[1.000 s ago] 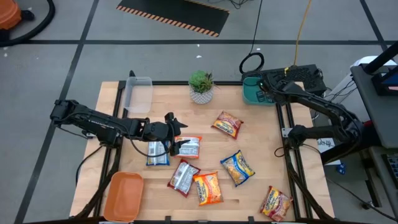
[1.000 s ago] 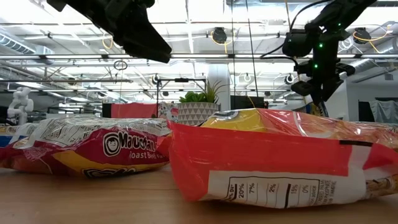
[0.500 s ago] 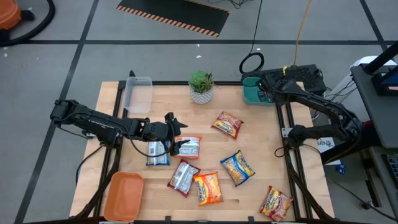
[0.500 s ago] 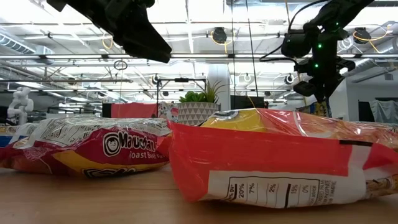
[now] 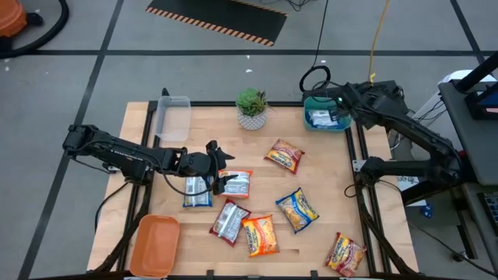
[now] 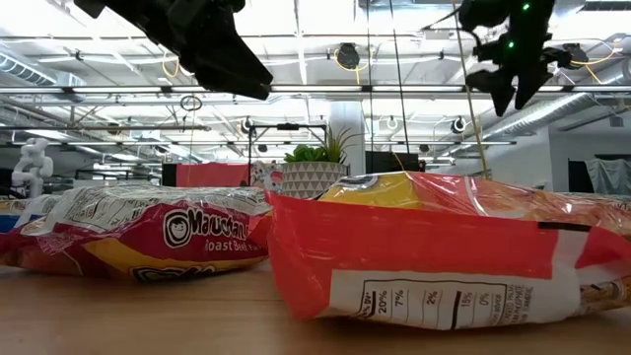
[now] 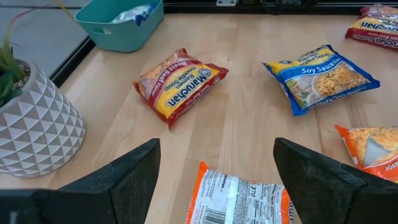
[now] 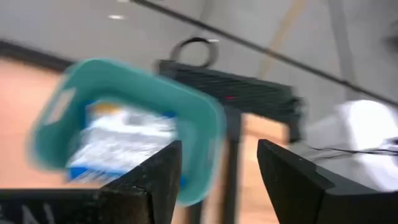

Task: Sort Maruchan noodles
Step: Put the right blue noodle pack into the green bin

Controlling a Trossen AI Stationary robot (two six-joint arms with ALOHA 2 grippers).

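Seven Maruchan noodle packets lie loose on the wooden bench (image 5: pixel 327 187); an orange-and-white packet (image 5: pixel 236 183) sits near the middle-left, directly under the left pincer (image 5: pixel 222 172), with a blue-white packet (image 5: pixel 198 191) just beside it toward the left edge; a red-silver packet (image 5: pixel 229 221) and an orange packet (image 5: pixel 260 235) lie side by side nearer the front; a blue packet (image 5: pixel 297 209) marked Soy Sauce lies right of them, a red-yellow packet (image 5: pixel 285 155) lies toward the back, and another red-yellow packet (image 5: pixel 345 253) rests at the front right corner; one more blue-white packet (image 5: pixel 320 119) lies inside the teal tray (image 5: pixel 308 103) at the back right corner; the left pincer hangs high over the orange-and-white packet with its fingers spread and nothing between them; the right pincer (image 5: pixel 339 99) is raised above the teal tray, jaws parted and empty; a potted plant (image 5: pixel 251 108) stands at the back centre, a clear tray (image 5: pixel 173 118) at the back left, an orange tray (image 5: pixel 154 245) at the front left.
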